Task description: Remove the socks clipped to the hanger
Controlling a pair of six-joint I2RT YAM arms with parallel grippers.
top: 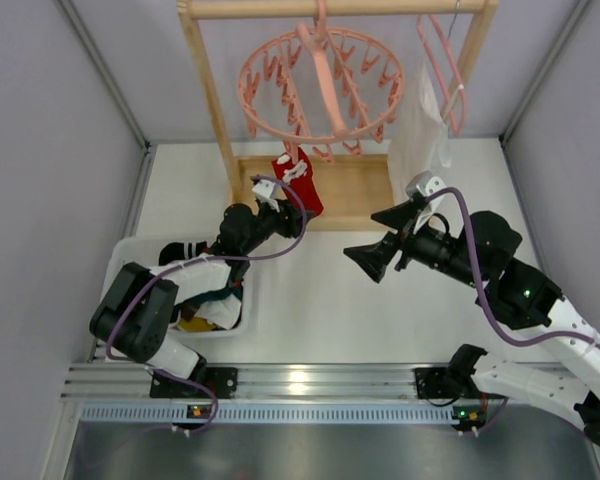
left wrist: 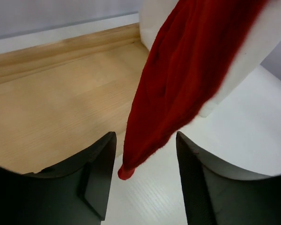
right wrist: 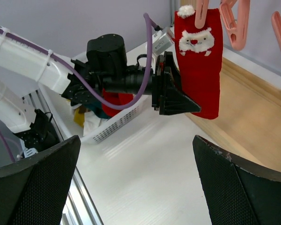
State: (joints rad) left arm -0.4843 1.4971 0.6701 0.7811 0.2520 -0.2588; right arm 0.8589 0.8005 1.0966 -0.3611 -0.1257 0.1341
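Observation:
A red sock with a Santa face hangs from one clip of the round pink hanger. In the right wrist view the sock hangs from a pink clip. My left gripper is open with its jaws on either side of the sock's lower end, not closed on it. It also shows in the right wrist view. My right gripper is open and empty, to the right of the sock, above the table.
A white basket at near left holds several removed socks; it also shows in the right wrist view. The wooden rack has a base board under the hanger. A white garment hangs on a plain pink hanger at right.

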